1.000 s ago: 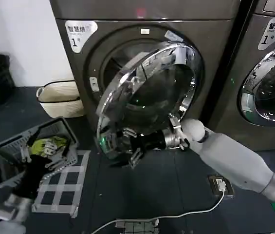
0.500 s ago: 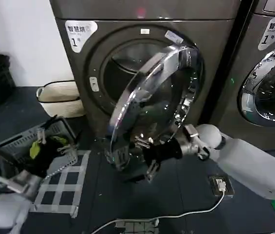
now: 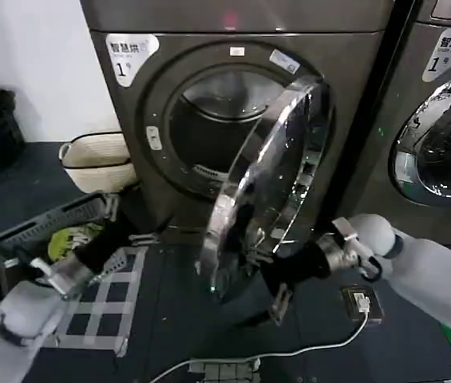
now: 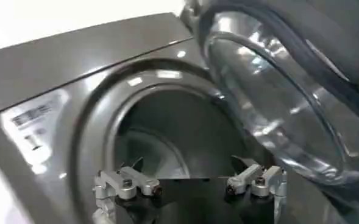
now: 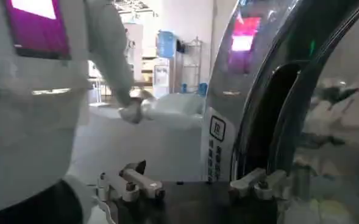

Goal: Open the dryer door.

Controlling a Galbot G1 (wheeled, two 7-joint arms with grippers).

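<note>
Half-open dryer door [image 3: 269,179], right gripper [image 3: 269,275] fingers spread, seemingly at its lower rim

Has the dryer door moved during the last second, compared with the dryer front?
Yes. The dryer door has swung further open toward the robot's right, away from the dryer, uncovering more of the round opening.

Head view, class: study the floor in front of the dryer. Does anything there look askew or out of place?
Yes. A grey laundry basket stands upright to the left of the dryer, its contents showing through the open mouth. A white cable trails loose across the dark floor from a floor socket.
</note>
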